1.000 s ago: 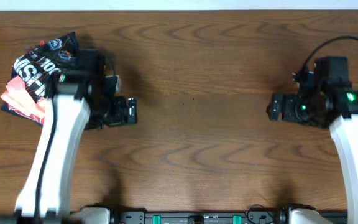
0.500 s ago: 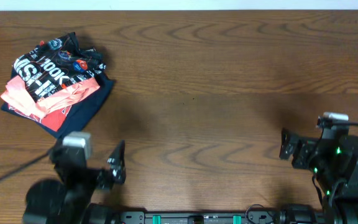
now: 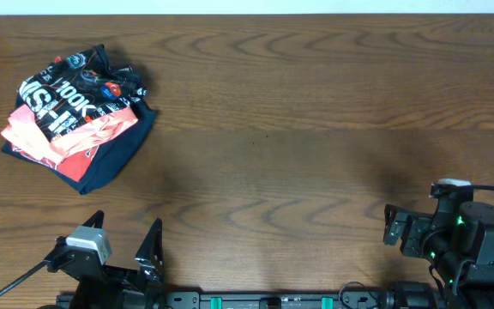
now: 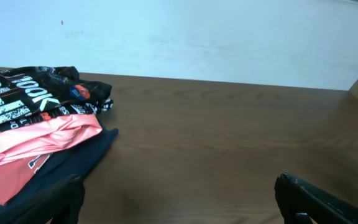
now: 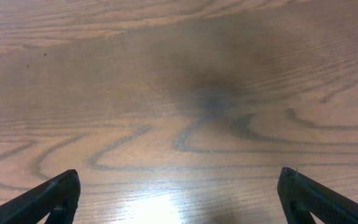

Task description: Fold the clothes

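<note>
Left gripper (image 3: pixel 125 225) at 7 o'clock, jaws wide apart, empty; right gripper (image 5: pixel 179 177) at 5 o'clock, likewise spread over bare table (image 3: pixel 264 129); farther off at 10 o'clock, black jersey (image 3: pixel 63 96) folded atop the pink-and-navy stack (image 3: pixel 88 142). Apparently finished: park both arms raised, well clear of that pile; avoid snagging.

Dark brown wood-grain counter (image 3: pixel 298 129), kinda glossy, with a bit of light glare near the front right. Over in the far left corner a small stack of clothes sits on it: navy garment (image 3: pixel 120 153) flat against the wood, salmon-pink one (image 3: pixel 88 133) over that, black printed jersey (image 3: pixel 58 94) on top.
</note>
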`<state>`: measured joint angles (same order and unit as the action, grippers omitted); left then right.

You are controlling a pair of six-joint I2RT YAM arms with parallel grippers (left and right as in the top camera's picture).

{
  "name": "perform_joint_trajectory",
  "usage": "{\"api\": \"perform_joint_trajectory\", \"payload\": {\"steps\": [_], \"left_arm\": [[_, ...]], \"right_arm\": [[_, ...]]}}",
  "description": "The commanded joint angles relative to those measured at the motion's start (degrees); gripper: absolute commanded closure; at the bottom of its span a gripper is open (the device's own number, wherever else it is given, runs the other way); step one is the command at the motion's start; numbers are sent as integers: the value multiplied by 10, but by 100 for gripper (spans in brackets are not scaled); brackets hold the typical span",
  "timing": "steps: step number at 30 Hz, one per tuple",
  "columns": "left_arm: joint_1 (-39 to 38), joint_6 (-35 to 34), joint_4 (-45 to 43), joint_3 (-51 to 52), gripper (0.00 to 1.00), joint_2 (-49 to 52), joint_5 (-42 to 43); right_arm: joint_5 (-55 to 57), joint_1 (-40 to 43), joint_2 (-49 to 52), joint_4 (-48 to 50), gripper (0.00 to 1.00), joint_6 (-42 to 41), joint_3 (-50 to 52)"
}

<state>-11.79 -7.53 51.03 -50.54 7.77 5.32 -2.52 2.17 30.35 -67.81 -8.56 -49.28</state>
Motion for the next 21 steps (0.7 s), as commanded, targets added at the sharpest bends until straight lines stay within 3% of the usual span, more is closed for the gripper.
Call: {"api": "perform_joint_trajectory", "payload": {"steps": [1, 11, 15, 21], "left_arm": [[-3, -3, 0, 4, 2, -1, -9], [-3, -3, -1, 4, 2, -1, -9], [-3, -3, 0, 4, 2, -1, -9], [-3, -3, -1, 4, 2, -1, -9]], "right_arm": [[8, -7, -1, 0, 1, -6, 4], [8, -16, -56, 7, 1, -6, 6], [8, -39, -124, 94, 1, 33, 48], [8, -52, -251, 269, 1, 46, 191]]}}
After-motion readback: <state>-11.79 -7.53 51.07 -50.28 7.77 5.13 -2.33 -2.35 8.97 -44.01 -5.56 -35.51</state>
